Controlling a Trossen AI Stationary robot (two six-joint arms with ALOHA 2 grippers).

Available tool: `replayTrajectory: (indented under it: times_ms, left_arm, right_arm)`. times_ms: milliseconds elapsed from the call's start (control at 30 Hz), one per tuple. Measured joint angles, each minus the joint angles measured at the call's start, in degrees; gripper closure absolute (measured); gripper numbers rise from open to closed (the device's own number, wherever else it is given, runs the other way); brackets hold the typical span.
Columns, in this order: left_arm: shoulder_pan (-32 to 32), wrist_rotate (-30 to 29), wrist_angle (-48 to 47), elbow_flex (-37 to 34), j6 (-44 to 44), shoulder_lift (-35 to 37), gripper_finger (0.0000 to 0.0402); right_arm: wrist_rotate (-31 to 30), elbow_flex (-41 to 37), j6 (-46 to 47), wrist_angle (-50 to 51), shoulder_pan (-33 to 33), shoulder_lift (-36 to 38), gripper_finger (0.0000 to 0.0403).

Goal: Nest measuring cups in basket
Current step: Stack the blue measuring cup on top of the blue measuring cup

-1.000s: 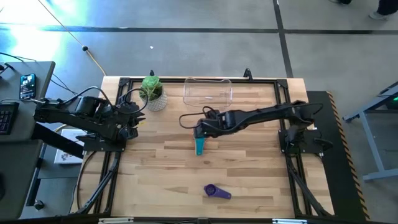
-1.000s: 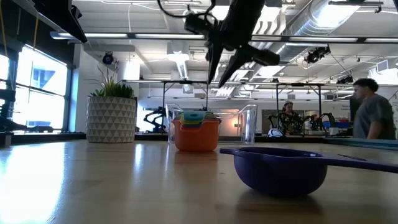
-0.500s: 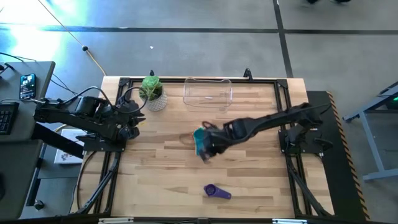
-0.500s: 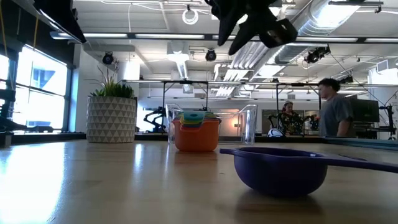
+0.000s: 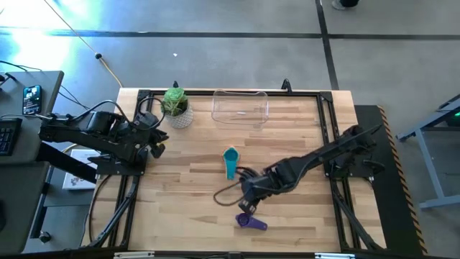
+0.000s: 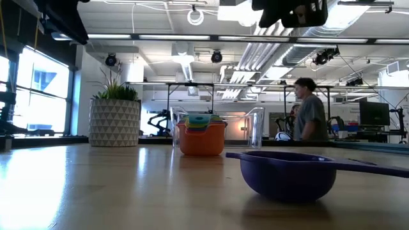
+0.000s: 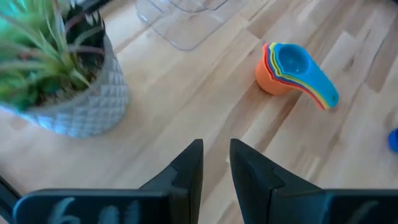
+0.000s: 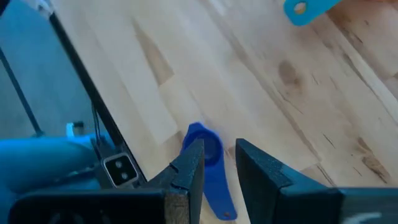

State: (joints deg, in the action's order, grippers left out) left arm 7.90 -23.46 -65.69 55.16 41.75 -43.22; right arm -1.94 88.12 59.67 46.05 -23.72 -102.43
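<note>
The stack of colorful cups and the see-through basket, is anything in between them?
Nothing: in the high view only bare wooden table lies between the stack of cups and the basket.

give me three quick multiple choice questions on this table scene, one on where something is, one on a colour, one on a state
1. Where is the stack of nested cups?
A. inside the clear basket
B. on the bare table, outside the basket
C. in the plant pot

2. What colour is the lone cup near the front table edge?
A. purple
B. white
C. black

3. What is the right gripper carrying?
A. the cup stack
B. the plant pot
C. nothing

Answers:
1. B, the high view shows the stack on the wood, apart from the clear basket.
2. A, it shows purple in the high and low views.
3. C, the right wrist view shows only table and the cup below between its fingers.
</note>
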Motion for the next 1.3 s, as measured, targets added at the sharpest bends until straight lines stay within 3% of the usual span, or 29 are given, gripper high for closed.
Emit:
replayTrajectory:
  times_ms: [300, 467, 667, 1300]
  left_arm:
    - [-0.02, 3.71, -0.02, 0.0, 10.38, 0.0, 0.0332]
    - [0.0, 5.39, 0.0, 0.0, 13.95, 0.0, 0.0332]
    - [0.0, 5.48, 0.02, 0.0, 15.14, -0.02, 0.0332]
    - [0.0, 5.37, 0.0, 0.0, 15.14, 0.0, 0.0332]
  right_arm:
    - [-4.16, 0.0, -6.69, -0.64, -3.69, 0.0, 0.0269]
    - [-8.09, 0.02, -11.99, -4.51, -4.98, -2.42, 0.0268]
    - [-8.02, 0.02, -17.02, -9.49, -5.8, -7.99, 0.0274]
    - [-3.38, 0.0, -25.21, -9.93, -5.97, -17.63, 0.0274]
